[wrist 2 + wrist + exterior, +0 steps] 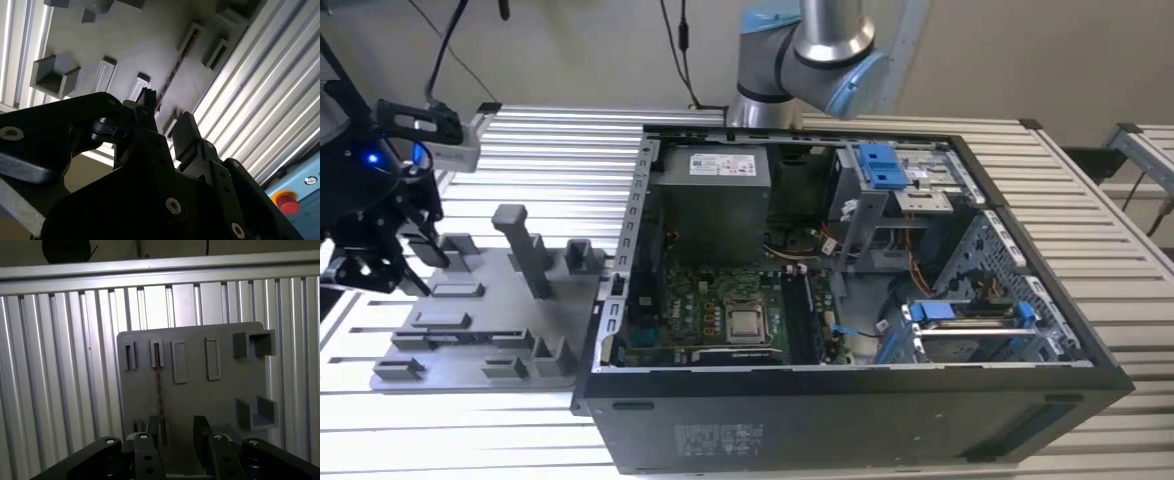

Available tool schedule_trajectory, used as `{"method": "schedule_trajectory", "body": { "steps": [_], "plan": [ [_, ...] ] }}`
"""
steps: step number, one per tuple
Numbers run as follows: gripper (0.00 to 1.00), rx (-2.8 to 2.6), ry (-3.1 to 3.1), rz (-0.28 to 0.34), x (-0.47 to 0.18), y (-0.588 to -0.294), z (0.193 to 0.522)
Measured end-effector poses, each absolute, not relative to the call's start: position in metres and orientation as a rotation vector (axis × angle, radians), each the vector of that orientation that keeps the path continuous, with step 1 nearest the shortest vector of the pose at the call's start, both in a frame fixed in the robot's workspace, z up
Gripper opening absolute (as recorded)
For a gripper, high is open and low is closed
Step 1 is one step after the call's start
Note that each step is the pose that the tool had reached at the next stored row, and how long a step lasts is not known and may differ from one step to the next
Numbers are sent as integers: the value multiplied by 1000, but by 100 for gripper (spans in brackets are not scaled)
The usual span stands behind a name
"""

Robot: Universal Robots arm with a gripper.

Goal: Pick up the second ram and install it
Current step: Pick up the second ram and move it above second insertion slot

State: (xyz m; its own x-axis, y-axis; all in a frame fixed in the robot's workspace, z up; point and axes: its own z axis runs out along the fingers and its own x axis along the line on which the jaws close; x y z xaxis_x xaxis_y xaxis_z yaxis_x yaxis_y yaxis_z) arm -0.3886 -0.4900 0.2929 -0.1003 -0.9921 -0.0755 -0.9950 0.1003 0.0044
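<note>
The second ram (pixel 159 385), a thin dark stick seen edge-on with a brownish rim, stands on its long edge in a narrow slot of the matte grey plastic tray (pixel 200 400), nearer one side edge than the middle. The tray, set with raised rectangular holders, lies flat on the ribbed aluminium worktop (pixel 60 390). The black metal gripper (pixel 176 430) hangs just over the tray. Its two blocky fingers (pixel 201 432) are apart and grip nothing, and the stick runs just beside one of them. A pale label (pixel 724 162) inside the open black computer case (pixel 854 420) is too small to read.
</note>
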Motion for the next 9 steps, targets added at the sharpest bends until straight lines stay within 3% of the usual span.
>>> {"method": "schedule_trajectory", "body": {
  "steps": [9],
  "plan": [
    [42,-2071,2290,83,-389,-490,278]
  ]
}}
